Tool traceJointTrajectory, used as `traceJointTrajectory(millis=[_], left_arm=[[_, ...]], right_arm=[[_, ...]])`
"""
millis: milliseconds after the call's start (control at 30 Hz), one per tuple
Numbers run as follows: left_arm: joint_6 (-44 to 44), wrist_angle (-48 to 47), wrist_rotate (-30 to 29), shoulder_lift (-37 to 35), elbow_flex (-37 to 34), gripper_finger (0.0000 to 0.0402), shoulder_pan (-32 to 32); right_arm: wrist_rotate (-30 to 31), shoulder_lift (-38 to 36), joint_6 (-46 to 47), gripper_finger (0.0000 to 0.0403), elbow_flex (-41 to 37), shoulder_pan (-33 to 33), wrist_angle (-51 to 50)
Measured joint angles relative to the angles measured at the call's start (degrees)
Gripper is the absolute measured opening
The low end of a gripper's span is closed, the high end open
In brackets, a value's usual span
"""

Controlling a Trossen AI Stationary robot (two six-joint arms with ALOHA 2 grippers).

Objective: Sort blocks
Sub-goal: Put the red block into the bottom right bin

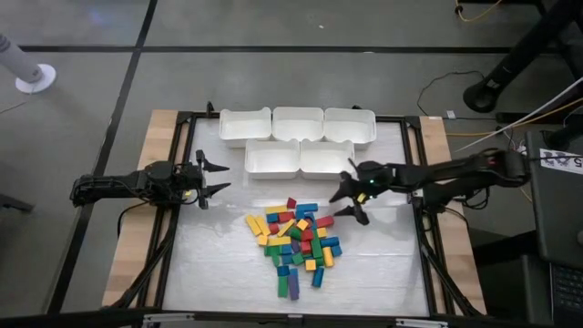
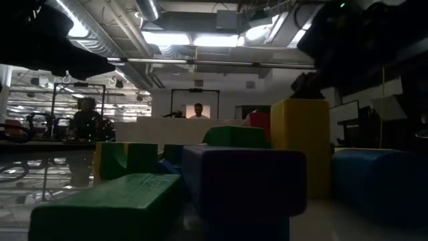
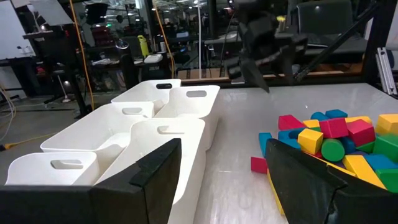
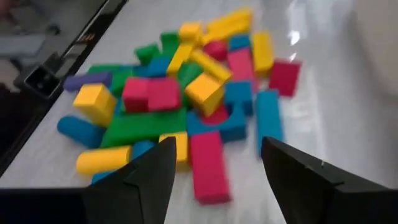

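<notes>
Right gripper (image 1: 350, 202) hangs open-jawed just right of the blocks (image 1: 298, 239): light, rigid, slick; pinch flat sides. Left gripper (image 1: 215, 178) waits open.

A grey floor (image 1: 273, 82) crossed by dark seams surrounds the table (image 1: 159, 128), whose wooden edges show on both sides. A white round stand base (image 1: 35, 77) sits on the floor at the far left, and yellow and white cables (image 1: 510, 118) trail across it at the right. In the low view, bright ceiling light panels (image 2: 200, 39) and exposed ducts (image 2: 100, 40) run overhead. Two people (image 2: 197, 111) show far back among cluttered workbenches (image 2: 40, 130). A black equipment case (image 1: 557, 210) stands at the right.
</notes>
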Motion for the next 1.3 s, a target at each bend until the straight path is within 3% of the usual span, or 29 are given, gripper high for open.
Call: traceJointTrajectory(millis=[367, 467, 633, 1033, 1300], left_arm=[[0.00, -0.02, 0.00, 0.00, 0.00, 0.0224, -0.01], [0.00, -0.02, 0.00, -0.04, 0.00, 0.0224, -0.01], [0.00, -0.02, 0.00, -0.04, 0.00, 0.0224, -0.01], [-0.01, -0.04, 0.01, -0.04, 0.00, 0.0224, -0.01], [-0.07, -0.04, 0.01, 0.00, 0.00, 0.0224, -0.01]], right_arm=[[-2.21, 7.84, -3.12, 0.0239, 0.44, 2.92, 1.35], [1.71, 8.07, -7.14, 0.0239, 0.44, 6.27, 2.25], [14.93, 8.07, -10.23, 0.0239, 0.44, 10.75, 2.21], [15.97, 8.80, -10.16, 0.0239, 0.44, 12.30, 1.68], [17.08, 15.12, -10.14, 0.0239, 0.43, 12.28, 3.66]])
